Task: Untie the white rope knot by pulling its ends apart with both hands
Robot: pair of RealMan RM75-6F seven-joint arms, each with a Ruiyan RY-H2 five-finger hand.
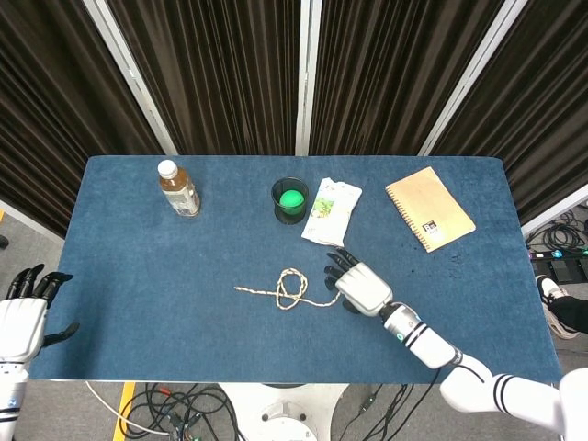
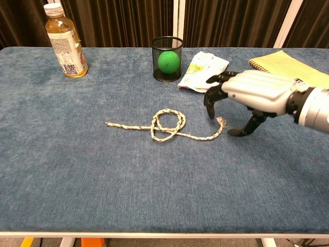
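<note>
The white rope (image 1: 290, 290) (image 2: 165, 126) lies knotted in a loose loop at the middle of the blue table, one end pointing left, the other right. My right hand (image 1: 356, 284) (image 2: 245, 98) hovers just over the rope's right end (image 2: 221, 122), fingers apart and curved downward, holding nothing. Its fingertips (image 2: 209, 109) hang close above that end without touching it that I can see. My left hand (image 1: 23, 312) stays off the table's left edge, fingers spread, empty; the chest view does not show it.
At the back stand a tea bottle (image 1: 178, 188) (image 2: 65, 40), a black mesh cup with a green ball (image 1: 290, 200) (image 2: 167, 58), a snack packet (image 1: 331, 211) (image 2: 205, 70) and a yellow notebook (image 1: 429, 208) (image 2: 290, 71). Cables lie on the floor below the front edge.
</note>
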